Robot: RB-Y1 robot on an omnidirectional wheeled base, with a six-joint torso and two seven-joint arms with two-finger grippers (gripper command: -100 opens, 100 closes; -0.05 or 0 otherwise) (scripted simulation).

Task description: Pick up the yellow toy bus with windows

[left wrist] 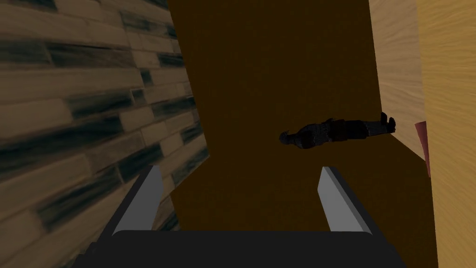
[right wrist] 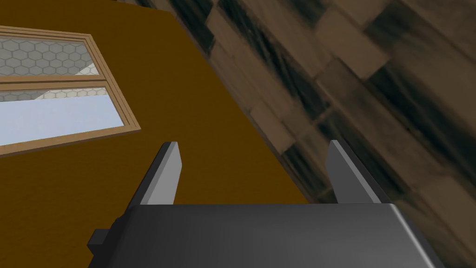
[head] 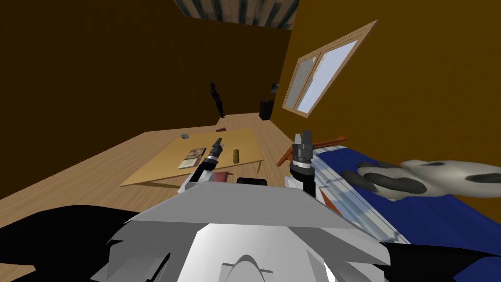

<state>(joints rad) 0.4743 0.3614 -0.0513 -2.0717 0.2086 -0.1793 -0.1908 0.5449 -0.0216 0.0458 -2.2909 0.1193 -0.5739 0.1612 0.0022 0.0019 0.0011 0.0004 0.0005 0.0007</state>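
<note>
Yellow bus (head: 236, 155) — on tan table (head: 161, 169)

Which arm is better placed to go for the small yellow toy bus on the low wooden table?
Left, probably. The left tool hangs open over the light wooden table, just beside the small yellow toy bus. The right tool, also open, sits farther off by the blue bed.
</note>
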